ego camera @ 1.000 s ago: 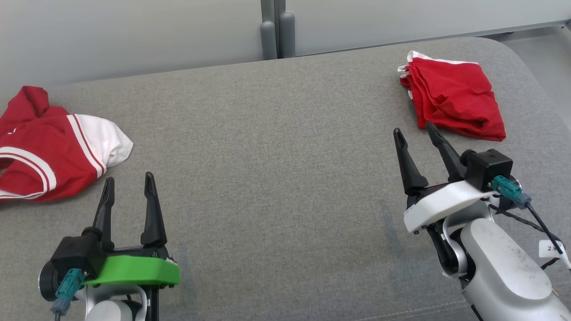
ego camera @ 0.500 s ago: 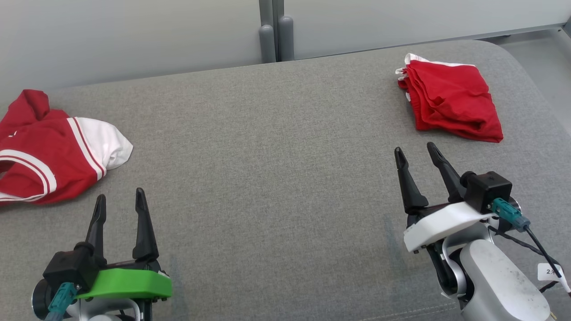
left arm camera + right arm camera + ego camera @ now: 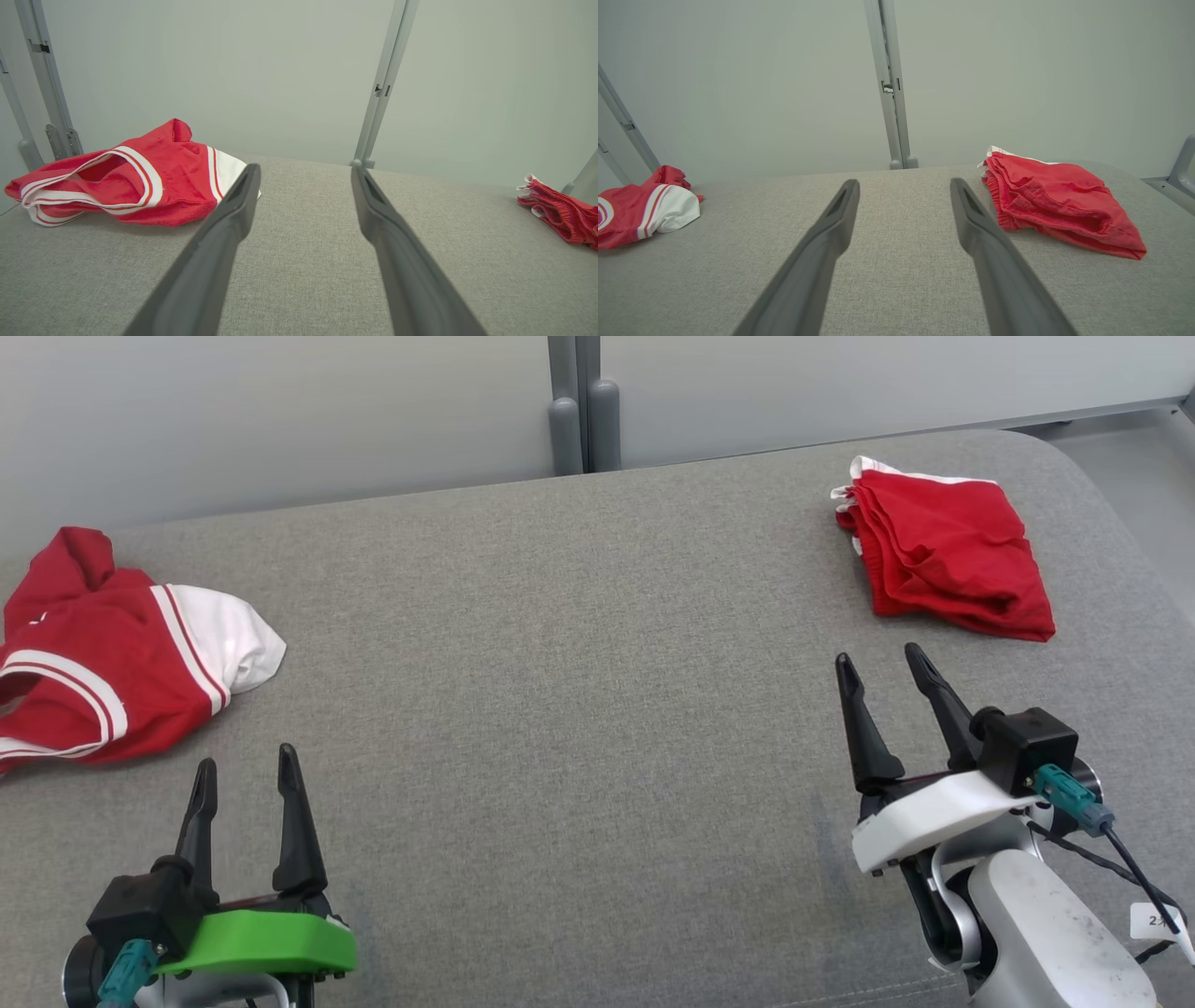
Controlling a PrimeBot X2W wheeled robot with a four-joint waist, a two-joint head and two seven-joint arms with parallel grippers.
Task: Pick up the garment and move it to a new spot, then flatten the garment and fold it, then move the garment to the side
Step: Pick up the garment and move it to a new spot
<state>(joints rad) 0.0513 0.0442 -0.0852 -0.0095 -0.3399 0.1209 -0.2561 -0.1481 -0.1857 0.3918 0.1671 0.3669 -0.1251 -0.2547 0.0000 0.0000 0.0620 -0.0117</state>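
A folded red garment (image 3: pixel 943 555) lies at the far right of the grey padded surface (image 3: pixel 560 663); it also shows in the right wrist view (image 3: pixel 1059 200) and the left wrist view (image 3: pixel 560 212). My right gripper (image 3: pixel 882 663) stands open just in front of it, apart from the cloth, nothing between its fingers. A crumpled red-and-white garment (image 3: pixel 112 649) lies at the far left (image 3: pixel 131 186) (image 3: pixel 640 205). My left gripper (image 3: pixel 245 761) is open and empty, a little in front of that heap.
A pale wall with a grey post (image 3: pixel 579 406) runs behind the surface. The padded surface rounds off at its far right corner (image 3: pixel 1083 457). A broad stretch of bare grey fabric lies between the two garments.
Both grippers have drawn back toward me, away from the garments, staying open. The picture has shifted slightly, so the camera moved too. The garments lie as before.
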